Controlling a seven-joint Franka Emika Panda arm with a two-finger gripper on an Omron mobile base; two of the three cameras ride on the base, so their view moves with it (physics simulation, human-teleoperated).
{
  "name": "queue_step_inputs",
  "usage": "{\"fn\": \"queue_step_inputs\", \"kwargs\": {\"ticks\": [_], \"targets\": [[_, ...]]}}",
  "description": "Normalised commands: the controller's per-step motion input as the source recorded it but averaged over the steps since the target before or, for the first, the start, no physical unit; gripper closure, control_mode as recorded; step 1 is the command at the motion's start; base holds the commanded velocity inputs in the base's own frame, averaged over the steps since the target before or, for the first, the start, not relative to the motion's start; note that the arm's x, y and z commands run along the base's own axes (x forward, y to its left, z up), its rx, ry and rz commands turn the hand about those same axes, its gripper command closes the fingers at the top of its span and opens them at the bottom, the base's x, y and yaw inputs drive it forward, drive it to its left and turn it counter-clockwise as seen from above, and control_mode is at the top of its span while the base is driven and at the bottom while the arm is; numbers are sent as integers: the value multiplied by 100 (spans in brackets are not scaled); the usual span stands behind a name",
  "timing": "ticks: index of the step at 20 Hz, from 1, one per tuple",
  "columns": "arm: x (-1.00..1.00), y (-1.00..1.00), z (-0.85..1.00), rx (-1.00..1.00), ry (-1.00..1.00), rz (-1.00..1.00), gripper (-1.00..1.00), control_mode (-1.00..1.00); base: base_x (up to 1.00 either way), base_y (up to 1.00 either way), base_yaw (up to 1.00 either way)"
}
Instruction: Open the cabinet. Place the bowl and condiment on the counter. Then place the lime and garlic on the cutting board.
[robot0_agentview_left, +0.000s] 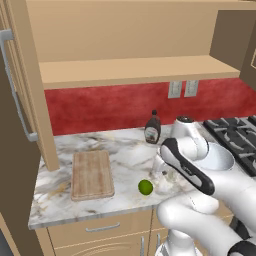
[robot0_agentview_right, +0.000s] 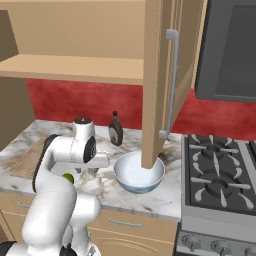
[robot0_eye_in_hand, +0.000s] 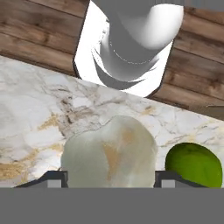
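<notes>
I count one garlic bulb (robot0_eye_in_hand: 109, 153) between my pincer (robot0_eye_in_hand: 109, 179) tips, the two fingers (robot0_eye_in_hand: 52, 178) hugging its sides, pinching it on the marble surface (robot0_agentview_left: 125, 150). One lime (robot0_agentview_left: 145, 187) lies just beside it. One cutting board (robot0_agentview_left: 91, 174) sits bare to the left, near the lime. One syrup bottle (robot0_agentview_left: 152, 128) stands by the red wall, one bowl (robot0_agentview_right: 139, 173) near the stove. Both cabinet doors (robot0_agentview_right: 160, 80) hang open.
</notes>
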Motion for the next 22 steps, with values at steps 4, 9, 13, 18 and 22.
{"fn": "queue_step_inputs", "kwargs": {"ticks": [4,9,13,18,22], "targets": [[0,28,71,-1,-34,5,100,-100,0,0,0],[0,87,32,0,-30,12,100,-100,0,0,0],[11,98,51,0,-29,12,100,-100,0,0,0],[35,92,69,0,-19,8,100,-100,0,0,0],[50,74,49,0,-3,1,100,-100,0,0,0]]}}
